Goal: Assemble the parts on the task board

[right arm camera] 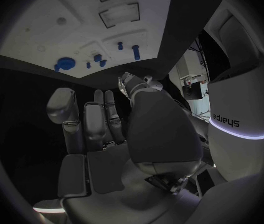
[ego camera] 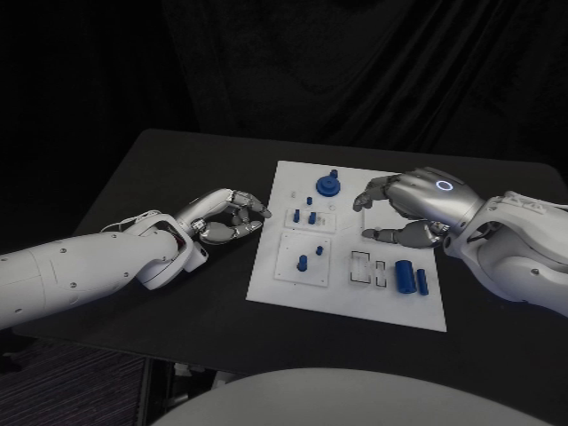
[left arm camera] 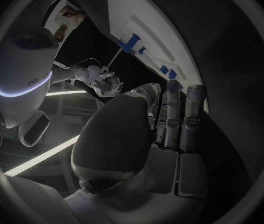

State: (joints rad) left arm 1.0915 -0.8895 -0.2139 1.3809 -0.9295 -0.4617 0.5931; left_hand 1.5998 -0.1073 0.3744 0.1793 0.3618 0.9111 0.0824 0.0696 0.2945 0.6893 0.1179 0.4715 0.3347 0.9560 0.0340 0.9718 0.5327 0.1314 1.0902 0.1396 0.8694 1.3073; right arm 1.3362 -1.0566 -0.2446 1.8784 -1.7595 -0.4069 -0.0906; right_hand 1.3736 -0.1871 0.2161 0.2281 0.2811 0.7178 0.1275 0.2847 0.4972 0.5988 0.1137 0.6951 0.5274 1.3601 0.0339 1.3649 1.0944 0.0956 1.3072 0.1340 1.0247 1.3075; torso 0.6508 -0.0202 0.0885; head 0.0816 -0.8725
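The white task board [ego camera: 342, 300] lies mid-table. On it a round blue part [ego camera: 327, 185] sits at the far end, small blue pegs [ego camera: 304, 216] stand below it, another peg [ego camera: 302, 263] is in a square plate, and two blue cylinders [ego camera: 412, 276] lie near the right edge. My left hand [ego camera: 226, 215] hovers just off the board's left edge, fingers loosely bent, holding nothing. My right hand [ego camera: 419, 209] is over the board's right side, fingers apart and empty. The left wrist view has my left hand [left arm camera: 169, 119] facing the board [left arm camera: 163, 30]. The right wrist view has my right hand [right arm camera: 97, 122] below the board [right arm camera: 51, 30].
Two empty rectangular slots [ego camera: 365, 266] lie on the board beside the cylinders. The black table [ego camera: 169, 177] has bare room left of the board and along its front edge. A dark curtain hangs behind.
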